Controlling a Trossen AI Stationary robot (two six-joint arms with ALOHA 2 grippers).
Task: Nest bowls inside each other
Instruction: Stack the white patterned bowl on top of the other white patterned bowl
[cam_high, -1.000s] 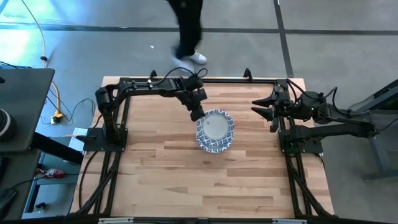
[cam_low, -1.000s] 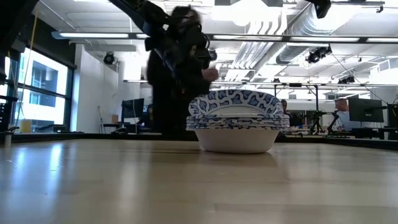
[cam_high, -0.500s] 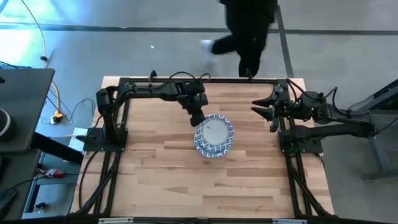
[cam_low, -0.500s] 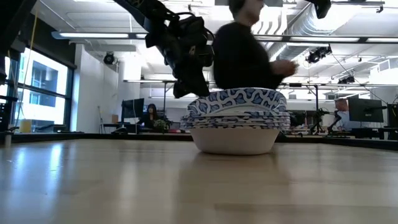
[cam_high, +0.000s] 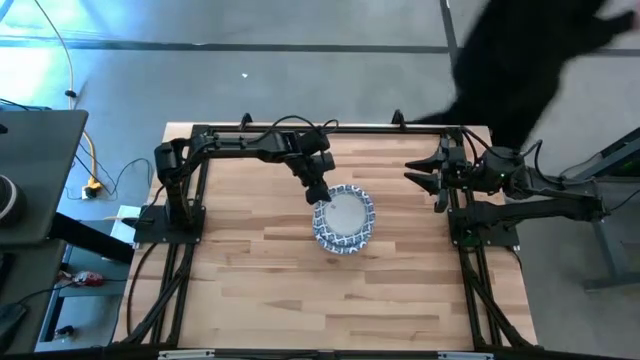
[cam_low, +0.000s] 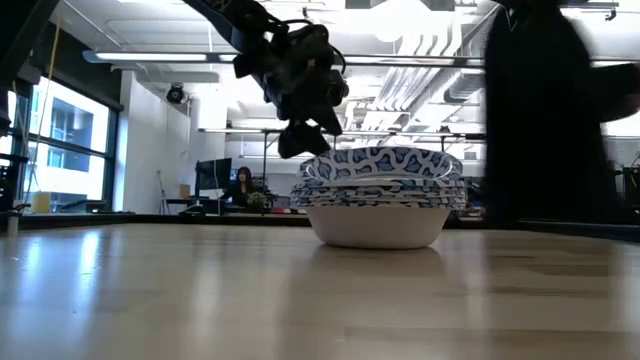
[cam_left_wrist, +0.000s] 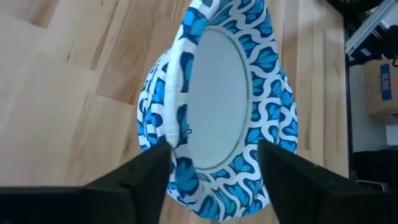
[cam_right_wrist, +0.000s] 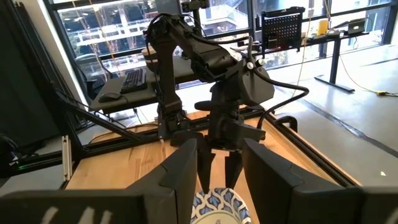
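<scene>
The bowls (cam_high: 344, 220) sat nested in one stack, just right of centre in the high view, on the upper middle of the wood surface. Each was round and shallow, with a plain white centre and a blue-and-white patterned rim. In the low view the stack (cam_low: 380, 200) stood upright at the middle of the frame, rims layered closely, the top bowl slightly tilted. The left wrist view showed the top bowl's white inside (cam_left_wrist: 214, 99).

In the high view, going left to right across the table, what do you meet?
Left arm's base post → left gripper, open at the stack's rim → stack of nested bowls → right gripper, waiting at the right edge → right arm.
</scene>
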